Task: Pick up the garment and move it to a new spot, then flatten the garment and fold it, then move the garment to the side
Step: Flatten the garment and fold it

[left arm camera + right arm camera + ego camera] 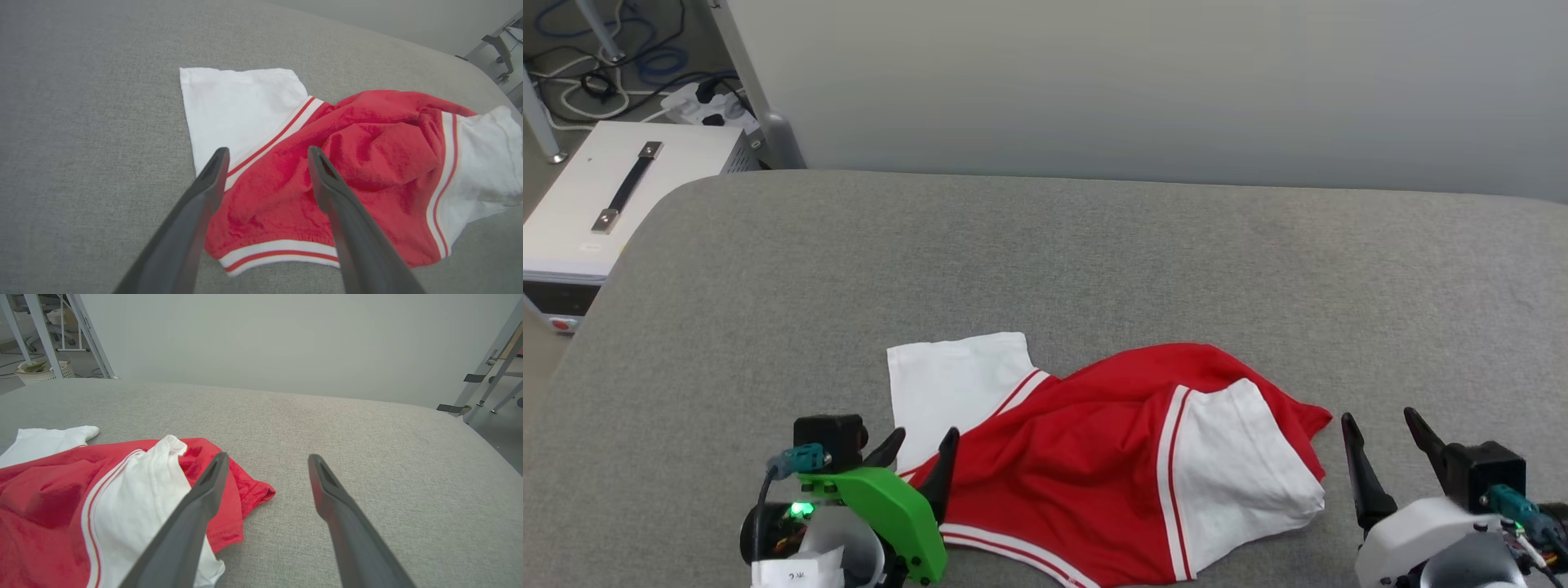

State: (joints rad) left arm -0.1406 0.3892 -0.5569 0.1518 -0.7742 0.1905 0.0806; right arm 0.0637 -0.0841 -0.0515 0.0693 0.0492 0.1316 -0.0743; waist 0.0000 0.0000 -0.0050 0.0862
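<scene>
Grey fabric is covering the worktop, and a pale wall is standing behind it.

**Jaw state.** The left jaws are standing wide apart and gripping nothing. They are hanging over the left end of the garment, where the red body is meeting the flat white sleeve. The right jaws are also standing open and empty, over bare worktop just beside the garment's right edge.

**Garment position.** It is lying crumpled on the near part of the worktop, between the two arms. Its second sleeve is lying folded over the red body.

**Hazards.**
- Closing the left jaws here is leaving them empty, as they are still above the cloth.
- Closing the right jaws in place is risking an empty grasp.

**View notes.**
- The left wrist view is showing part of the striped band, which the green mount is partly hiding in the head view.
- The right wrist view is showing the red corner lying close beside the right jaws.
</scene>
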